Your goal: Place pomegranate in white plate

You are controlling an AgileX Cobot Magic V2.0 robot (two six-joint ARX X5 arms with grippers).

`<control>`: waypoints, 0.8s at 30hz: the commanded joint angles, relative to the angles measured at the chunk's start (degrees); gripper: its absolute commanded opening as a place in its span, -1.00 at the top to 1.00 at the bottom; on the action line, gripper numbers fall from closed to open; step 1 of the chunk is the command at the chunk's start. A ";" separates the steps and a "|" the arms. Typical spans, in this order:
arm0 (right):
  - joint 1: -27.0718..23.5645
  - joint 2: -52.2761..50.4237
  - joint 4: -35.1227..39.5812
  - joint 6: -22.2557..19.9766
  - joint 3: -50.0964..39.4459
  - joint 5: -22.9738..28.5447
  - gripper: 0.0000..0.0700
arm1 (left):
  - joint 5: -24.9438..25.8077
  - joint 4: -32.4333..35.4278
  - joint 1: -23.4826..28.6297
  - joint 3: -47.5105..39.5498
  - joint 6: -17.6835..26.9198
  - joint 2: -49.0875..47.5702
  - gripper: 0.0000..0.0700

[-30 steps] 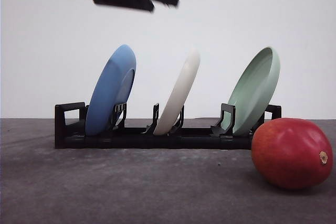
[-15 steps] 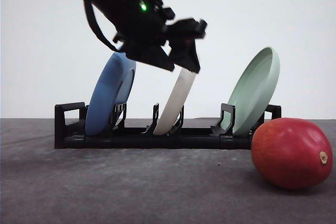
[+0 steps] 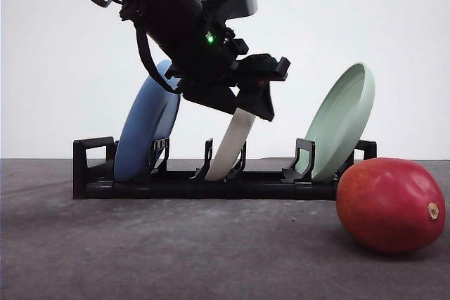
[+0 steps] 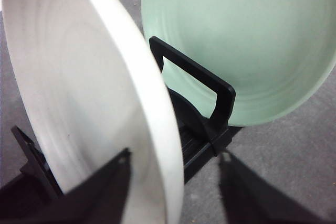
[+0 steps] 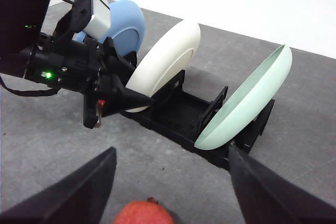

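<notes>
Off-white, the white plate [image 4: 89, 93] stands upright in the rack's [image 3: 176, 184] middle slot. The left gripper [image 3: 256, 100] has dropped from above onto its rim, jaws open astride it, gripping nothing. The pomegranate [image 3: 390, 205] waits near the desk's right edge, the right gripper [image 5: 170, 187] open above it.

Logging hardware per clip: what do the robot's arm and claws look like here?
The left arm is matte black and blocky, with a looping black cable, a lit green LED and a small red mark near the left claw. From the right wrist view it carries a white-grey box. The right claw shows two black wedge-shaped fingers.
</notes>
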 commanded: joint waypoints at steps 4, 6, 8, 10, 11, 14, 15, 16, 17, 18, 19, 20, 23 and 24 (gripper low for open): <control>0.28 0.09 0.56 0.79 0.61 0.00 -0.24 | -0.26 1.74 -0.26 1.22 -0.99 0.85 1.00; 0.28 0.09 0.56 0.79 0.61 0.00 -0.24 | -0.26 2.16 -0.26 1.24 -1.91 0.84 1.00; 0.28 0.09 0.56 0.79 0.61 0.00 -0.24 | -0.26 2.18 -0.26 1.30 -3.64 0.80 1.00; 0.28 0.09 0.56 0.79 0.61 0.00 -0.24 | -0.26 1.99 -0.26 1.32 -5.85 0.71 1.00; 0.28 0.09 0.56 0.79 0.61 0.00 -0.24 | -0.26 1.81 -0.26 1.33 -6.81 0.61 1.00; 0.28 0.09 0.54 0.79 0.61 0.00 -0.24 | -0.26 1.50 -0.28 1.36 -9.68 0.12 1.00; 0.28 0.09 0.54 0.79 0.61 0.00 -0.24 | -0.26 1.50 -0.28 1.36 -10.82 -0.16 1.00; 0.28 0.09 0.54 0.79 0.61 0.00 -0.24 | -0.26 1.58 -0.28 1.36 -11.89 -0.41 1.00; 0.28 0.09 0.54 0.79 0.61 0.00 -0.24 | -0.26 1.67 -0.28 1.36 -12.89 -0.73 1.00; 0.28 0.09 0.54 0.79 0.61 0.00 -0.24 | -0.26 1.70 -0.27 1.37 -13.85 -1.13 1.00; 0.28 0.09 0.54 0.79 0.61 0.00 -0.24 | -0.26 1.69 -0.26 1.38 -14.61 -1.51 1.00; 0.28 0.09 0.55 0.79 0.61 0.00 -0.24 | -0.26 1.70 -0.26 1.39 -15.21 -1.93 1.00; 0.28 0.09 0.56 0.79 0.61 0.00 -0.24 | -0.26 1.67 -0.26 1.40 -15.87 -3.51 1.00; 0.28 0.09 0.56 0.79 0.61 0.00 -0.24 | -0.26 1.63 -0.26 1.40 -15.88 -4.09 1.00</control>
